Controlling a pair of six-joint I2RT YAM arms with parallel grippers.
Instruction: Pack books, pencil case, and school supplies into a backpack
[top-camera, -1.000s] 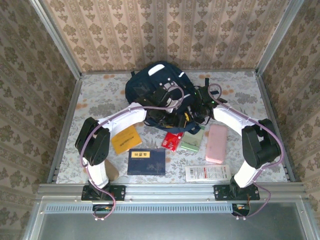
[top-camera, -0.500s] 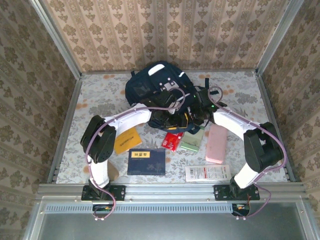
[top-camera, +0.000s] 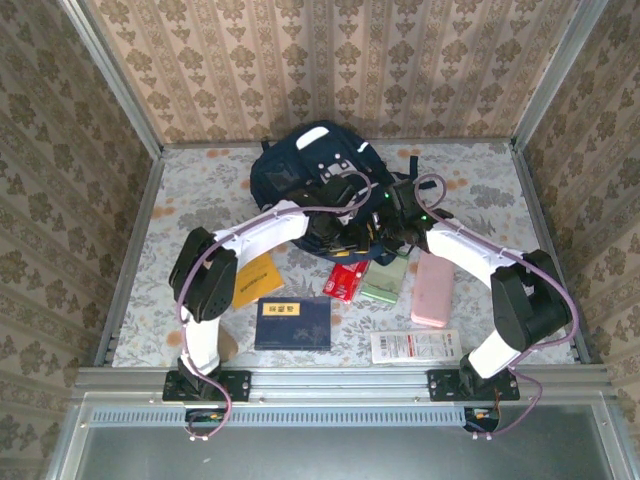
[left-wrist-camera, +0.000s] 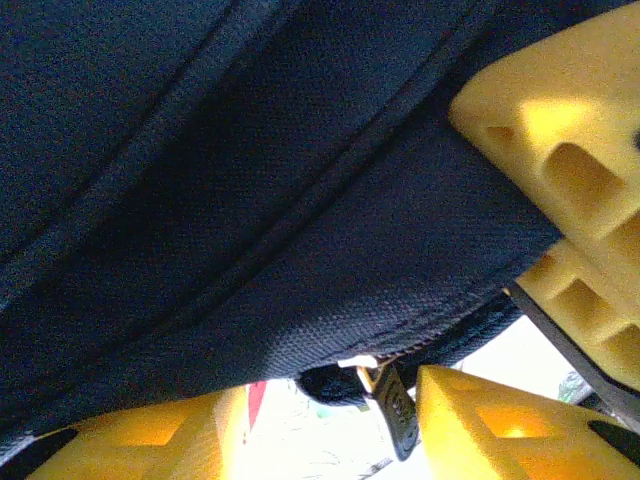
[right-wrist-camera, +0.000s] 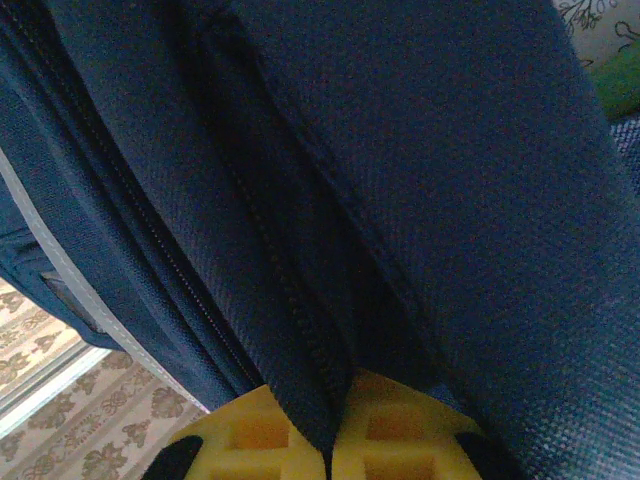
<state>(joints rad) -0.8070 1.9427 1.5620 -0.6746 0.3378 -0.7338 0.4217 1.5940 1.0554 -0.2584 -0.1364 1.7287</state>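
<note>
The navy backpack (top-camera: 300, 165) lies at the back middle of the table. My right gripper (right-wrist-camera: 333, 440) is shut on a fold of its fabric (right-wrist-camera: 300, 330) at the near edge (top-camera: 390, 232). My left gripper (top-camera: 345, 240) sits just left of it, under the same edge. Its jaws stand apart (left-wrist-camera: 333, 420), and a black zipper pull (left-wrist-camera: 395, 410) hangs between them, close to the right finger. The yellow-orange book (top-camera: 253, 280), the dark blue book (top-camera: 292, 322), the red packet (top-camera: 347, 281), the pale green packet (top-camera: 384, 280), the long white packet (top-camera: 415, 346) and the pink pencil case (top-camera: 434, 287) lie on the table.
Patterned walls close in the table on three sides. A metal rail (top-camera: 340, 380) runs along the near edge by the arm bases. The loose items lie in a band between the arms, in front of the backpack.
My left arm has reached further right and back along the backpack's near edge, and its jaws have narrowed. The right gripper keeps its hold and has shifted slightly to the front.
</note>
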